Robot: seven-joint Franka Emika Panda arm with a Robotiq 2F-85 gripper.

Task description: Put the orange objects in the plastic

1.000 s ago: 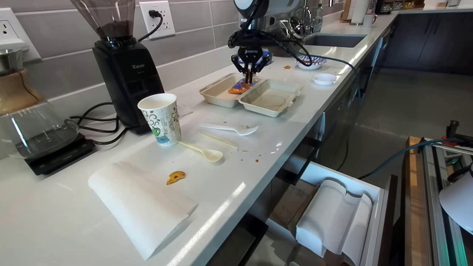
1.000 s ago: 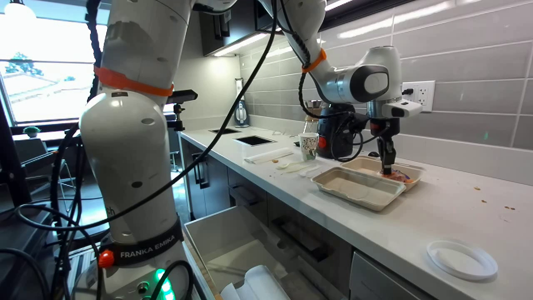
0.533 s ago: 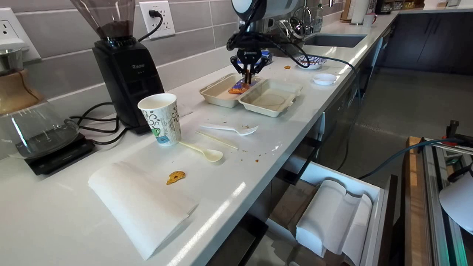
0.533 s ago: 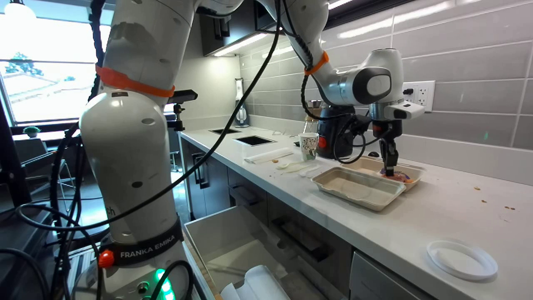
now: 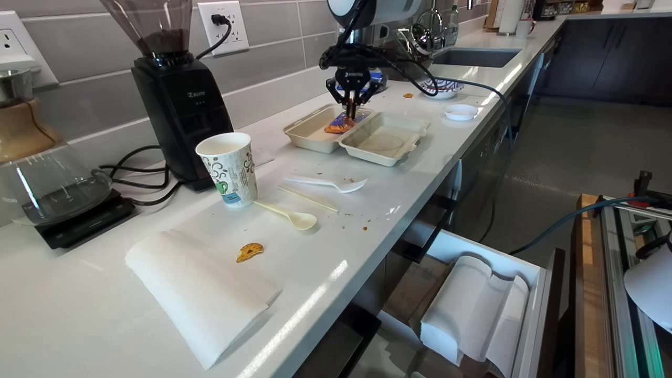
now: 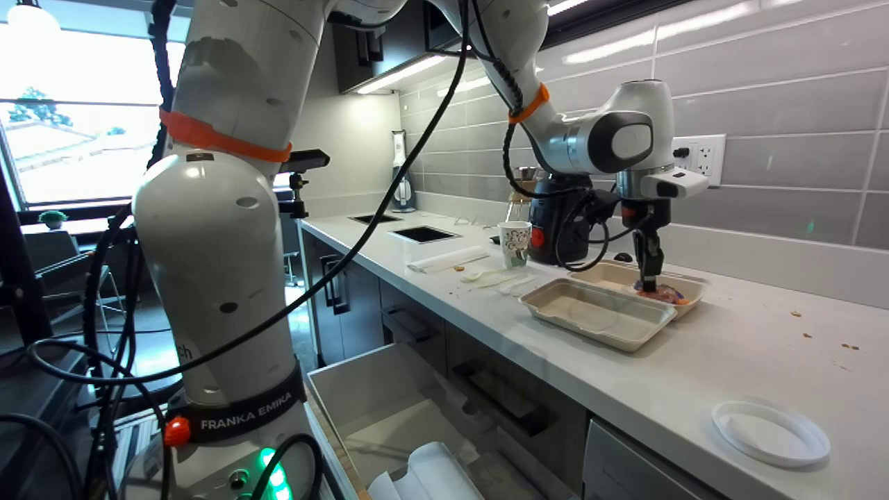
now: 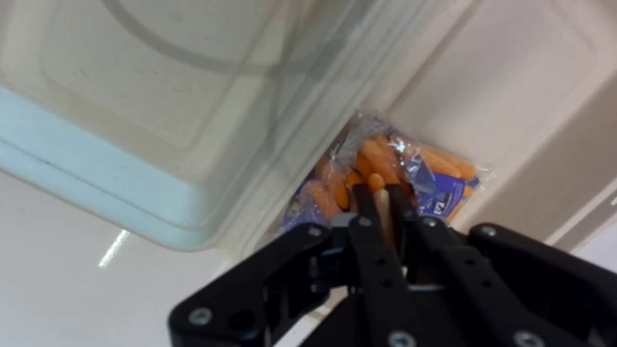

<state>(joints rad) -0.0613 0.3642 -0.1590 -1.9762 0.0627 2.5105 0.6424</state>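
A clear plastic bag with a blue-purple label [image 7: 446, 193] holds several small orange pieces [image 7: 378, 154]. It lies in one half of the beige clamshell container [image 7: 520, 96]. In both exterior views the bag [image 5: 338, 127] [image 6: 670, 295] lies below my gripper. My gripper [image 7: 378, 187] points down, its fingertips at the bag, also in both exterior views [image 5: 350, 116] [image 6: 649, 286]. Its fingers are close together. A pale tan strip and the round end of an orange piece [image 7: 376, 181] show between them; I cannot tell whether anything is gripped. The bag's opening is unclear.
The container's other half [image 5: 386, 139] lies open beside the bag. A paper cup [image 5: 231, 168], spoon [image 5: 300, 219], fork [image 5: 346, 185], chip [image 5: 250, 252] and folded paper [image 5: 199, 294] lie along the counter. A black grinder [image 5: 181, 105] stands by the wall. A drawer below is open.
My gripper has shifted slightly, a little to the left in an exterior view. The bag and container show no visible movement.
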